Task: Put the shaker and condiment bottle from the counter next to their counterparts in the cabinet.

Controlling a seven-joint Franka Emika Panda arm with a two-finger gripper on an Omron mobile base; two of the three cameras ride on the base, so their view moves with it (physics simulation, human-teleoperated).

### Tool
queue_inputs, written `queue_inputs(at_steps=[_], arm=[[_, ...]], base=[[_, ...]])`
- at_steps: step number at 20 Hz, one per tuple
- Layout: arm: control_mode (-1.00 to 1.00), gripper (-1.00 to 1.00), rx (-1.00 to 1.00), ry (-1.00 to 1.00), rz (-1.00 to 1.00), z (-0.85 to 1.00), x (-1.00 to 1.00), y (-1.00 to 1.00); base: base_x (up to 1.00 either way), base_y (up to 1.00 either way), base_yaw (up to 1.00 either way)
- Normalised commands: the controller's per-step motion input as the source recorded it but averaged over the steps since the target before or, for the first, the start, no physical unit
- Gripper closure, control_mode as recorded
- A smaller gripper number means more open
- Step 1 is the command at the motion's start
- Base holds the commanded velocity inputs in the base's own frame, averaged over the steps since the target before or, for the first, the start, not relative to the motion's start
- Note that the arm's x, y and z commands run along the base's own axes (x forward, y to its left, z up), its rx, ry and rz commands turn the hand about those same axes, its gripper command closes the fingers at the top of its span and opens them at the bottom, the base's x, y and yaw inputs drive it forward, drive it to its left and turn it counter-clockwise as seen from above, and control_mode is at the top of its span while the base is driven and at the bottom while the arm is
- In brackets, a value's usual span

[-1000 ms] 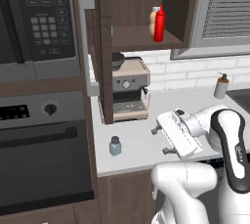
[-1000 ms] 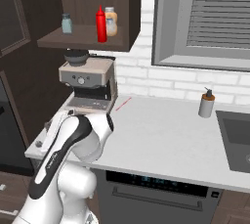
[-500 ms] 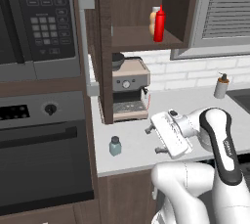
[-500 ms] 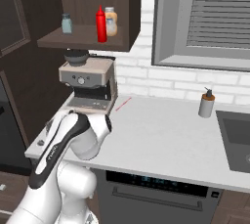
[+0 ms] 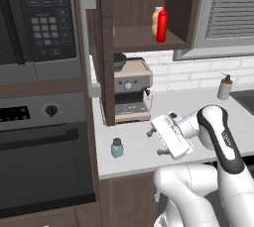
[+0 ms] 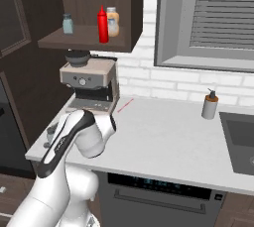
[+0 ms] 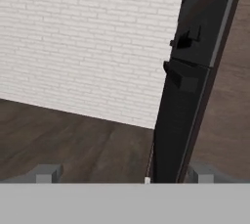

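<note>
1. Condiment bottle (image 5: 161, 24): the red squeeze bottle stands upright on the cabinet (image 5: 144, 40) shelf, touching or just in front of the peach-orange bottle (image 6: 113, 21). Judged: this half of the task is done.

2. Shaker (image 5: 117, 148): upright on the counter (image 6: 168, 141) near its front edge, in front of the espresso machine (image 5: 132, 91) and towards the open cabinet door (image 5: 87, 42). Long axis vertical, cap uppermost. A second shaker (image 6: 68, 24) stands on the shelf, well apart from the red bottle; judged the counterpart it must join.

3. Gripper (image 5: 155, 142): held low over the counter, lying roughly level, both fingers spread wide with nothing between them. The hand view looks past the tips at brick wall and dark door edge, not at the shaker.

4. Governing relation: in the left base view the shaker lies beside the gripper on the oven side, near but not touching, slightly nearer the counter edge. The fingers point broadly that way.

5. Judgement: the next move calls for a sideways approach to straddle the upright body below the cap. A glancing finger could tip the jar off the front edge.
</note>
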Motion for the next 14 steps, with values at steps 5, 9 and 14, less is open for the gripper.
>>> queue_inputs(at_steps=[5,9,14], arm=[[-1.0,-1.0,0.0,0.07,-0.08,-0.28,-0.2,0.37],[-1.0,-1.0,0.0,0.02,-0.1,-0.28,-0.29,0.51],[-1.0,-1.0,0.0,0.01,-0.1,-0.33,-0.01,0.31]], base=[[0.0,0.0,0.0],[0.0,0.0,0.0],[0.0,0.0,0.0]])
